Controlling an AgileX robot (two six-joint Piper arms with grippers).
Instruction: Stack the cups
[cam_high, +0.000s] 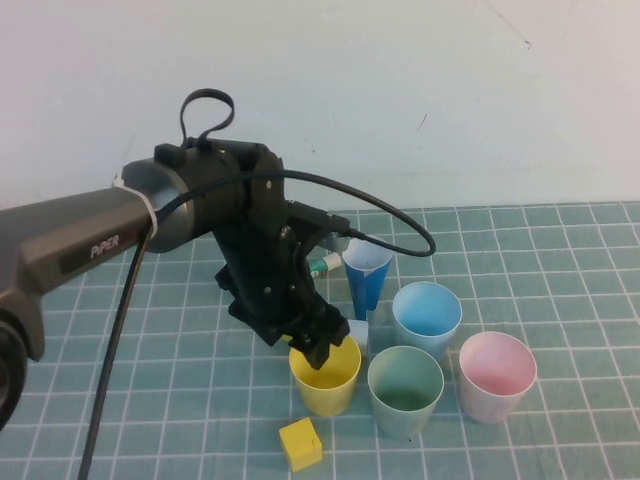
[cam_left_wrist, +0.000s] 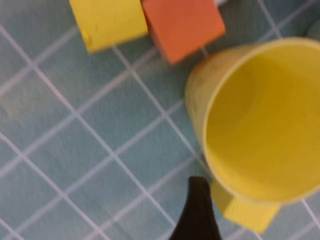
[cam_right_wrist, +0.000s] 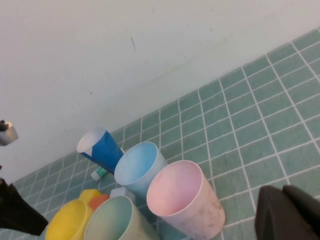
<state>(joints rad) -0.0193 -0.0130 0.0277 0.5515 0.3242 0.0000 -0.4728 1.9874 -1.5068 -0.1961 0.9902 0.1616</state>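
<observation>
Four cups stand upright close together at the table's front: yellow (cam_high: 325, 378), green (cam_high: 405, 390), light blue (cam_high: 427, 315) and pink (cam_high: 497, 375). My left gripper (cam_high: 322, 345) is open, low over the yellow cup's rim on its left side. In the left wrist view one dark finger (cam_left_wrist: 197, 215) sits just outside the yellow cup's (cam_left_wrist: 260, 120) wall; the other finger is out of frame. My right gripper (cam_right_wrist: 285, 212) is shut and empty, off to the side of the pink cup (cam_right_wrist: 182, 200), and does not show in the high view.
A narrow dark blue cone cup (cam_high: 367, 275) stands behind the yellow cup. A yellow block (cam_high: 300, 443) lies in front of it, and a pale block (cam_high: 358, 335) beside it. An orange block (cam_left_wrist: 182, 25) and another yellow block (cam_left_wrist: 107, 20) lie nearby.
</observation>
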